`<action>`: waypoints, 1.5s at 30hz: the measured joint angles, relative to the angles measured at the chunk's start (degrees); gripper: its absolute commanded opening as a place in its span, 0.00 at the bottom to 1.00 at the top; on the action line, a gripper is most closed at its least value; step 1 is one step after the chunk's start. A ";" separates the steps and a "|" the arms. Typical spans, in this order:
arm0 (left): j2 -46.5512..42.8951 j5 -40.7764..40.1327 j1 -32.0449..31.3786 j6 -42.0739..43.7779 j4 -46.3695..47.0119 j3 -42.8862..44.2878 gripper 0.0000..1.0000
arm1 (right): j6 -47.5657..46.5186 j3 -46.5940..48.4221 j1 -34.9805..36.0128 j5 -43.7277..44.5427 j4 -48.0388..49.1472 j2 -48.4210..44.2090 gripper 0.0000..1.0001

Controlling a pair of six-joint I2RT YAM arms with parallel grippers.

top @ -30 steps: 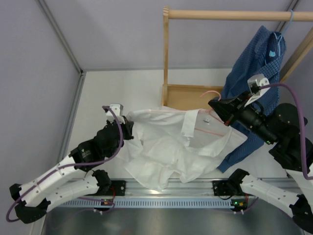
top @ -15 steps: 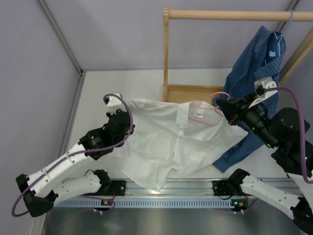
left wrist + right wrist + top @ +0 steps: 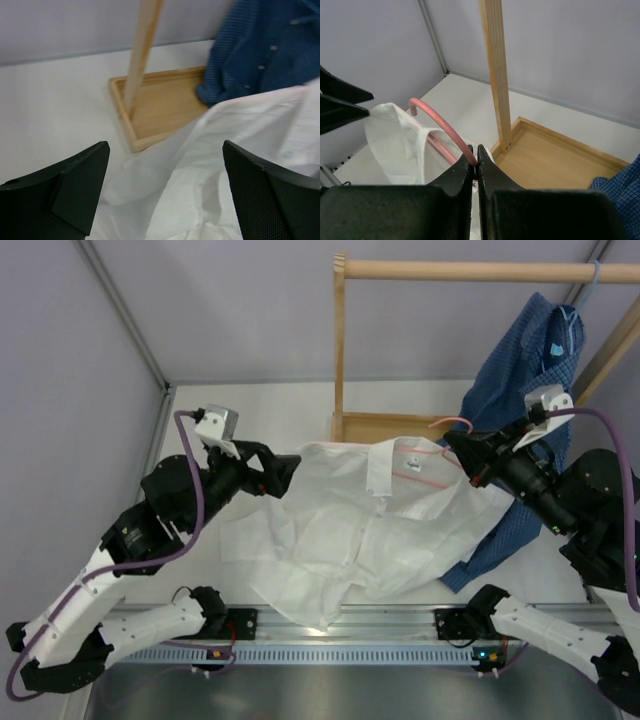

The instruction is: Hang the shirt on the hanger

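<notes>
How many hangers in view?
2. The pink wire hanger, in the white shirt, hook held by the right pincer; light blue hanger on the wooden rail, mostly under the blue shirt.

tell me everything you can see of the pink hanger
The hanger is thin pink wire, smooth and glossy, with a curved hook at the top. The right gripper is shut on its neck just below the hook. From there its frame runs down inside the collar of the white shirt, showing faintly pink through the thin fabric. Most of the frame is hidden by cloth.
</notes>
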 measured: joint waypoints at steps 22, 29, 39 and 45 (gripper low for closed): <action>38.14 37.35 -15.08 30.75 -14.95 30.08 0.82 | -2.16 0.07 0.00 -12.87 -6.82 -3.93 0.00; 34.97 42.93 -13.51 32.81 -14.58 29.97 0.98 | -2.69 -0.74 0.00 -15.32 -6.73 -5.40 0.00; 32.54 56.74 -7.15 32.46 -14.45 29.03 0.85 | -5.77 -3.37 0.00 -21.55 -7.17 -7.13 0.00; 34.84 61.81 -7.17 31.93 -14.45 28.98 0.64 | -6.19 -3.37 0.00 -23.08 -7.17 -6.64 0.00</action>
